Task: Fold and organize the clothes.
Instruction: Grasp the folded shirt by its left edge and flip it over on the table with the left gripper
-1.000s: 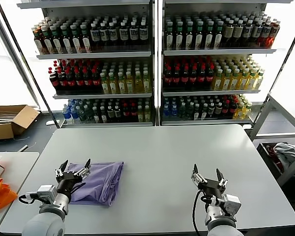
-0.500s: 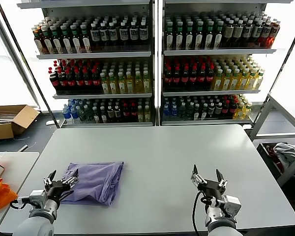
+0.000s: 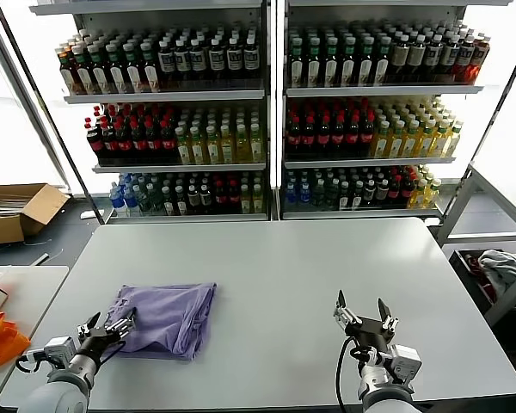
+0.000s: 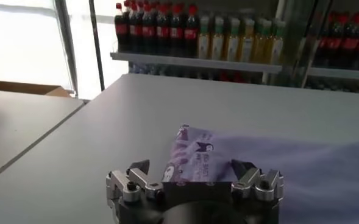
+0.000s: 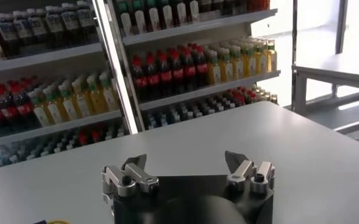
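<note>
Folded lavender T-shirt point(image 3: 166, 317) lies flat on grey worktop point(image 3: 284, 267), left half, near front edge; printed graphic visible on folded corner in left wrist view. Left gripper point(image 3: 107, 329) at shirt's near-left corner, fingers point(image 4: 139, 176) apart, holding nothing. Right gripper point(image 3: 362, 311) hovers over bare worktop, well apart from shirt, fingers point(image 5: 133, 169) apart, empty. Bottle shelves point(image 3: 267, 112) behind.
</note>
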